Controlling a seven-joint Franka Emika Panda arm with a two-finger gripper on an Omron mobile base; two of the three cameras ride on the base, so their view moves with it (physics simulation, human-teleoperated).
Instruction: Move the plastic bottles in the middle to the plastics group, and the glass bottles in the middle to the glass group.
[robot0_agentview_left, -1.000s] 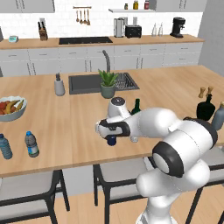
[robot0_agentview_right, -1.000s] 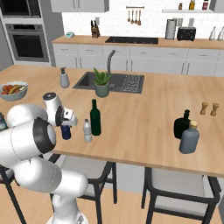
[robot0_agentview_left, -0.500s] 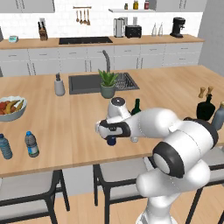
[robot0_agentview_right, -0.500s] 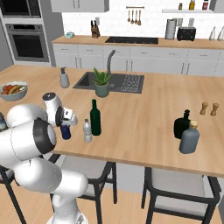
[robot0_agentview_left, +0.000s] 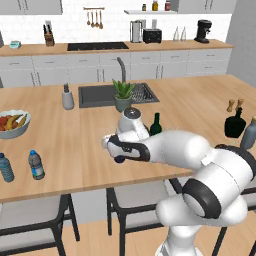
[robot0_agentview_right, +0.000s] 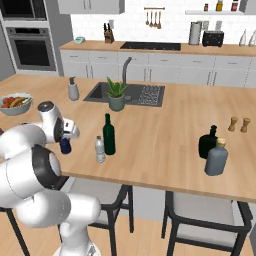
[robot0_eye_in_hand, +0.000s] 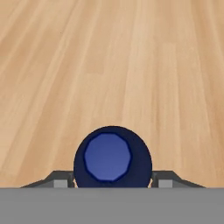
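tool: the tool (robot0_eye_in_hand: 112, 183) points straight down over the navy bottle (robot0_eye_in_hand: 112, 158); a dark finger (robot0_eye_in_hand: 61, 179) sits tight against each flank, so it reads as clamped on the bottle.
held thing: the navy bottle (robot0_agentview_right: 65, 145) hangs upright above the counter (robot0_agentview_right: 165, 130), long axis vertical, in line with the tool's own axis; its base looks to be off the wood, already raised.
direction of travel: the plastics group (robot0_agentview_left: 35, 165) stands near the counter's front edge, well apart from the tool (robot0_agentview_left: 119, 156), off to the robot's left with bare wood between.
judged move: carry leftward, keeping it upright.
neighbours on the other side: the clear bottle with a white cap (robot0_agentview_right: 100, 149) and the green glass bottle (robot0_agentview_right: 108, 135) stand just beside each other, to the right of the tool (robot0_agentview_right: 65, 145), out of the leftward path.
far right: the glass group (robot0_agentview_right: 213, 150), well apart, matters later for the green bottle.
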